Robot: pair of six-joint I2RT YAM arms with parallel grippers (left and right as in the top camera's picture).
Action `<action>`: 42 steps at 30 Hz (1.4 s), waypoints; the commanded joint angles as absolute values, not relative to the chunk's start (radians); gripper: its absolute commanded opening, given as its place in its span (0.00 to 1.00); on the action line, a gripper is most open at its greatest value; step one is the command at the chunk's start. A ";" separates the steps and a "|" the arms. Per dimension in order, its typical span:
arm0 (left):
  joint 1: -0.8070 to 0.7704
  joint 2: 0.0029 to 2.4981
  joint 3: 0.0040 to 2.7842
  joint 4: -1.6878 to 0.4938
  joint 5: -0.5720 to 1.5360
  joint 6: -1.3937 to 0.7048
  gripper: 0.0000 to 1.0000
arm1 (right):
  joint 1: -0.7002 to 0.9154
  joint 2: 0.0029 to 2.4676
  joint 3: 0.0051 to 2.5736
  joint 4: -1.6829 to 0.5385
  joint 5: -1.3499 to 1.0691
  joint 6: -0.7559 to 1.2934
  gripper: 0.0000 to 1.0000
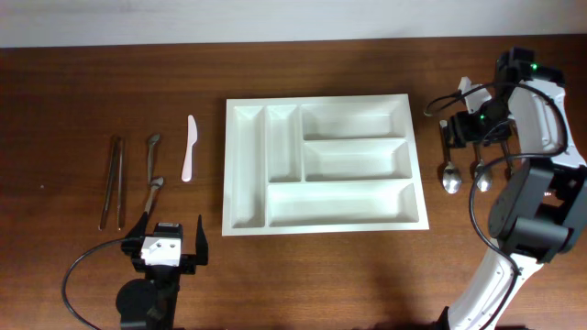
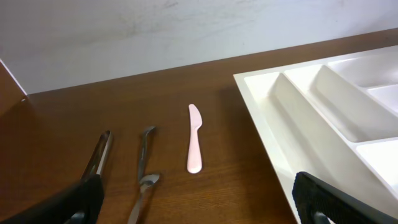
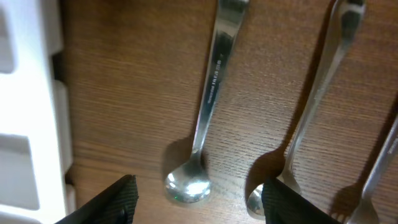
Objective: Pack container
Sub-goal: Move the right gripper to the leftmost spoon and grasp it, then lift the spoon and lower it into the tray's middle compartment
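Note:
The container (image 1: 353, 158) is a white compartment tray in the middle of the table, every compartment empty. My right gripper (image 1: 466, 137) is low over the cutlery to its right. In the right wrist view its jaws (image 3: 199, 202) stand apart on either side of a steel spoon (image 3: 205, 112), whose bowl lies between the fingertips without touching them. The right fingertip (image 3: 292, 202) covers part of a second spoon (image 3: 314, 112). My left gripper (image 1: 170, 229) hangs wide open near the front left with nothing between its fingers (image 2: 68, 202).
Left of the tray lie a pale pink plastic knife (image 1: 189, 148), a small metal spoon (image 1: 152, 174) and metal tongs (image 1: 113, 181). A third metal utensil (image 3: 379, 174) lies beside the second spoon. The tray's edge (image 3: 31, 93) is close to the right gripper's left.

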State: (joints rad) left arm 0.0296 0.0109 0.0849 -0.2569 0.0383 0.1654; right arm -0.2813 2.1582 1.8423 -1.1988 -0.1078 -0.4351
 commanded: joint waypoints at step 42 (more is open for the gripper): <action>0.036 0.007 0.080 -0.257 0.046 0.181 0.99 | -0.204 2.192 1.604 -0.973 -0.006 -0.233 0.04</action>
